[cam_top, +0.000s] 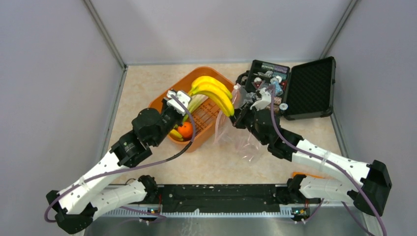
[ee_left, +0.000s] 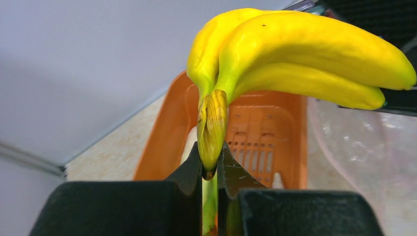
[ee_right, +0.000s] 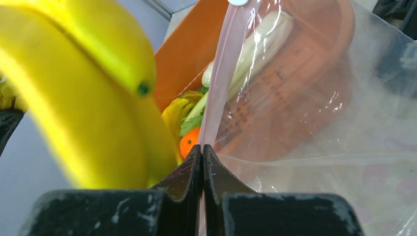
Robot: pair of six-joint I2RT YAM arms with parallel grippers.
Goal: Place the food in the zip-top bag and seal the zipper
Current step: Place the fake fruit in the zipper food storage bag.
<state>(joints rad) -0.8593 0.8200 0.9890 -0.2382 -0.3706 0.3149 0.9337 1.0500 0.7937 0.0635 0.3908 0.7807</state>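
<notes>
The left gripper (ee_left: 210, 166) is nearly closed. Its two black fingers pinch the brown stem of a bunch of shiny yellow toy bananas (ee_left: 305, 49). I count three bananas in the bunch, and it hangs in the air over the orange plastic basket with slots (ee_left: 162, 142).

The right gripper (ee_right: 202, 152) is closed tight on the thin pink zipper strip (ee_right: 221, 73) of the crinkly clear plastic bag (ee_right: 344, 147). It holds the top of the bag up, and the rest of the bag droops down to the table between the basket and the right arm. I cannot tell if the mouth of the bag is open.

The long way of the bananas runs from the stem out to the right, toward the bag. Their tips are just beside the right gripper and the pink strip. So the left arm has the food, and the bag lies to its right, very near. I think the next move is to slide the bananas tip first into the bag.

In the basket I see one round orange (cam_top: 185, 129), one small yellow piece (ee_right: 174, 115), some green stalks (ee_right: 194, 120) and one whitish piece (ee_right: 265, 34). There is one bag and one basket. One open black case (cam_top: 310, 88) full of small trinkets sits behind the right arm.
</notes>
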